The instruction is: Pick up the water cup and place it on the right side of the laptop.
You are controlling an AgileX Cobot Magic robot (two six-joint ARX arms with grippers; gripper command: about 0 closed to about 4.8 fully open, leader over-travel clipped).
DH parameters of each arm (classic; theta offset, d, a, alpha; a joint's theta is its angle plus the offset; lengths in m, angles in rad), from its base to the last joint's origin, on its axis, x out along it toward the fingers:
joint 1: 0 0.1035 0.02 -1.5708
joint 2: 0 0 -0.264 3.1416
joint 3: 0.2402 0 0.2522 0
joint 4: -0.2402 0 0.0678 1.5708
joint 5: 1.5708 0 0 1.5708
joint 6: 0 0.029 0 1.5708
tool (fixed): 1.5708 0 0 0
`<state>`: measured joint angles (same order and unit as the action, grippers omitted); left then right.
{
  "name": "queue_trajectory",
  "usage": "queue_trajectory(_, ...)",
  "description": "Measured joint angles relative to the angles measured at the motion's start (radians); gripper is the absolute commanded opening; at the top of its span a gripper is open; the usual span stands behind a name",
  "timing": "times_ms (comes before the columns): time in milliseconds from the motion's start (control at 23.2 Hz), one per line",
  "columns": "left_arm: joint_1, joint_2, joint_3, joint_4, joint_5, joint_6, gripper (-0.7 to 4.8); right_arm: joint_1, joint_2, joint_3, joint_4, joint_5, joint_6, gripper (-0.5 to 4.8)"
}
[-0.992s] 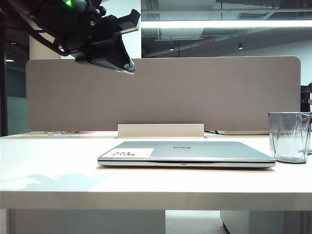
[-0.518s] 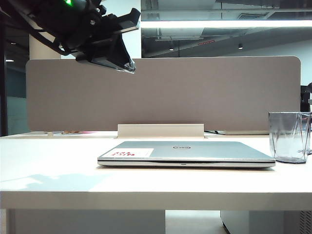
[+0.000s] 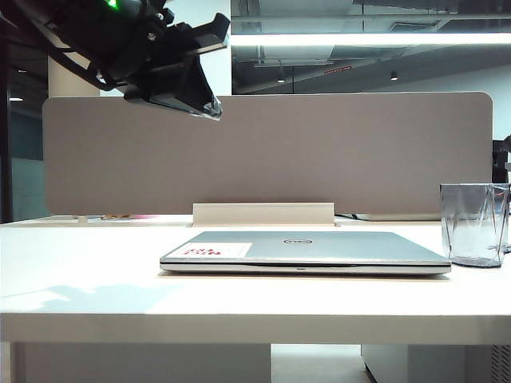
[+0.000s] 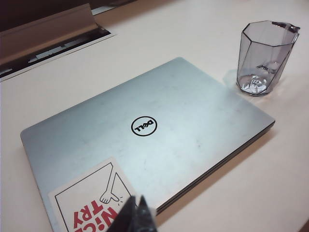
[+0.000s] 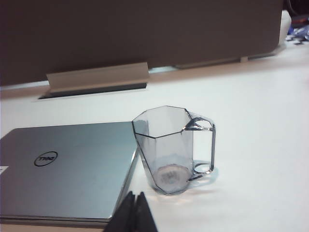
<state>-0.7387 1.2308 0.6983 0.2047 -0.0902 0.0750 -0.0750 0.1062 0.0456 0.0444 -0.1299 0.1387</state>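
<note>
I see the water cup [image 3: 474, 224] standing upright on the white counter [image 3: 88, 271], just beside the right edge of the closed laptop [image 3: 303, 250], not touching it as far as I can tell from the right wrist view. The cup is clear, handled, and holds nothing I can make out. The left gripper [image 4: 136, 218] hangs high above the laptop's stickered corner, its jaws pressed together on nothing. The right gripper [image 5: 133, 212] hangs high near the laptop's edge and the cup, jaws likewise closed and empty. A grey partition [image 3: 319, 152] stands behind.
</note>
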Motion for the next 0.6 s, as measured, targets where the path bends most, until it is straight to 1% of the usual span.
queue_trajectory(86, 0.000, 0.000, 0.000, 0.000, 0.000, 0.000, -0.06, 0.000, -0.070, -0.030, -0.012, -0.033, 0.001, -0.05)
queue_trajectory(173, 0.000, 0.000, 0.000, 0.000, 0.000, 0.000, -0.06, 0.000, -0.095, -0.031, -0.018, -0.046, -0.001, -0.05)
queue_trajectory(518, 0.000, 0.000, 0.000, 0.000, 0.000, 0.000, -0.06, 0.000, -0.105, -0.039, -0.058, -0.046, -0.008, -0.05)
queue_trajectory(604, 0.000, 0.000, 0.000, 0.000, 0.000, 0.000, -0.06, 0.000, -0.105, -0.039, -0.071, 0.011, -0.010, -0.05)
